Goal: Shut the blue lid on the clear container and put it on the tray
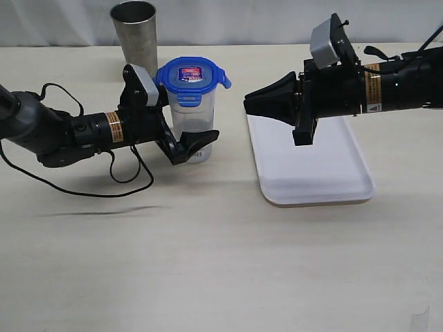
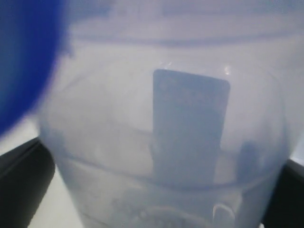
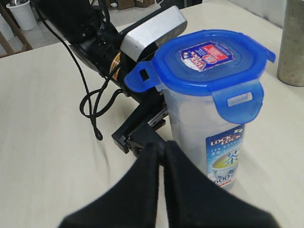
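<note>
The container (image 1: 192, 119) stood upright on the table (image 1: 208, 263), off the tray (image 1: 315, 176). In the exterior view it was near the tray's far-left corner but apart from it. The lid (image 1: 192, 76) sat on top of the container, sticker (image 3: 207, 54) up. Two side flaps (image 3: 142, 76) stuck outward and the front one hung down. A printed label (image 3: 225, 154) sat near the container's base.

L gripper (image 1: 202, 135): approached from the side away from the tray. Jaws spread wide, fingers (image 1: 197, 141) either side of the container's lower part. Contact w/ the wall could not be told, as the wrist view was too blurred.

R gripper (image 1: 252, 105): hovered above the tray's far-left corner, clear of the tray's surface, tip aimed at the container. Its fingers (image 3: 142, 190) were clenched together w/ nothing between.

Steel cup (image 1: 134, 31): upright on the table, beyond the container as seen from the tray, well apart from the tray.
</note>
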Action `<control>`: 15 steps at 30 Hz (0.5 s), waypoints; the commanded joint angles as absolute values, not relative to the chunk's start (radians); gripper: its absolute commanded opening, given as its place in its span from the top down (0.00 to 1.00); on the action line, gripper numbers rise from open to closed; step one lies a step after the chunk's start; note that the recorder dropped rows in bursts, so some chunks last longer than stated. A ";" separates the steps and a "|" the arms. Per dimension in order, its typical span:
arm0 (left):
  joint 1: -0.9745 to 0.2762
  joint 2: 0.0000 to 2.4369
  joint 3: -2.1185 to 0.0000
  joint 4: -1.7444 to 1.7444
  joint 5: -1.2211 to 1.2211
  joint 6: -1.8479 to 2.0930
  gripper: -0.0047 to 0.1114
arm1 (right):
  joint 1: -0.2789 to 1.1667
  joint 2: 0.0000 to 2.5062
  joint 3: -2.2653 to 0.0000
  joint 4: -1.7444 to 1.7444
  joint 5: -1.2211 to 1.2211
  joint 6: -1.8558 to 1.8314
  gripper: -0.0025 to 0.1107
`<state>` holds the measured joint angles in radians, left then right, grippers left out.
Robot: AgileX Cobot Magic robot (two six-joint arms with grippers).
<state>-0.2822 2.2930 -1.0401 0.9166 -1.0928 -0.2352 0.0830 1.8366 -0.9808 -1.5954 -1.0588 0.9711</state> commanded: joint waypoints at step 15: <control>-0.286 2.296 -1.044 0.896 -1.122 -0.232 0.06 | 0.084 1.837 -0.988 -1.598 -1.056 0.976 0.94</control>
